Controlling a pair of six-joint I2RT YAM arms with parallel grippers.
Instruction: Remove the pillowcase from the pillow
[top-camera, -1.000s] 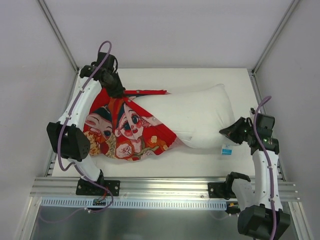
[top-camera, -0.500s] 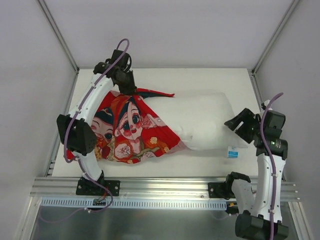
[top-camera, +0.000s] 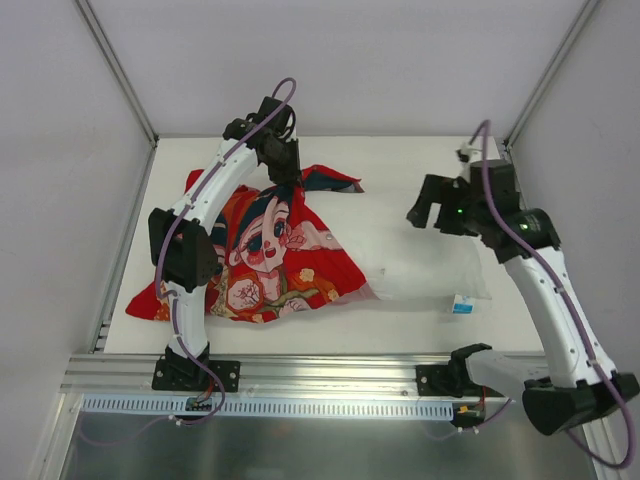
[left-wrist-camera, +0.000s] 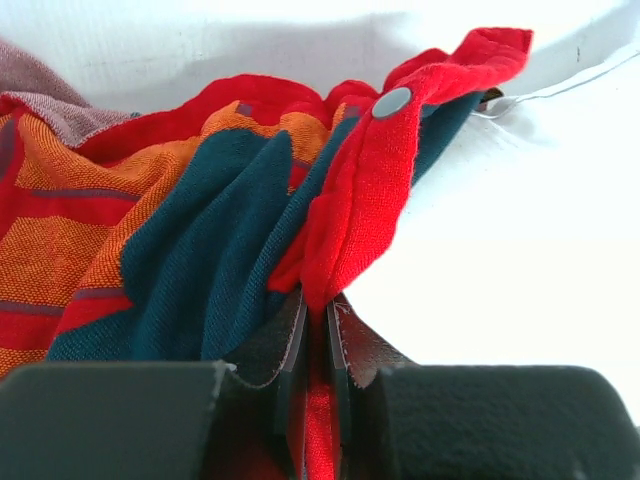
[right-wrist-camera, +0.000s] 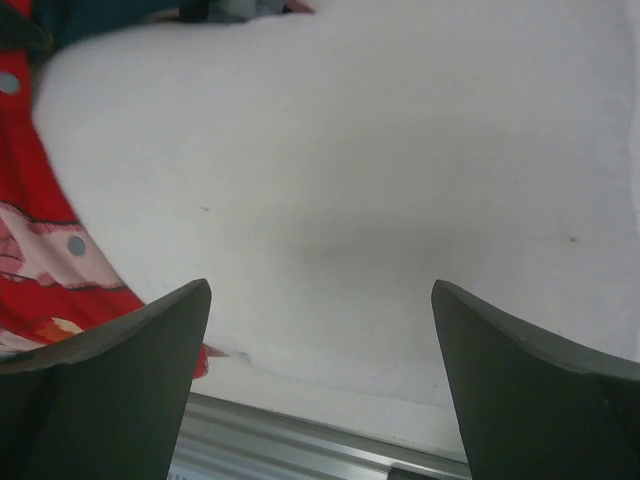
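A white table (top-camera: 420, 155) between pale walls carries the pillow (top-camera: 405, 255), which lies right of centre. Its left end is covered by the red pillowcase (top-camera: 270, 250), which spreads out to the left. The left gripper (left-wrist-camera: 318, 325) is clamped on a bunched red hem at the pillowcase's far edge. The right gripper (right-wrist-camera: 320, 300) hangs above the pillow with jaws spread wide, holding nothing.
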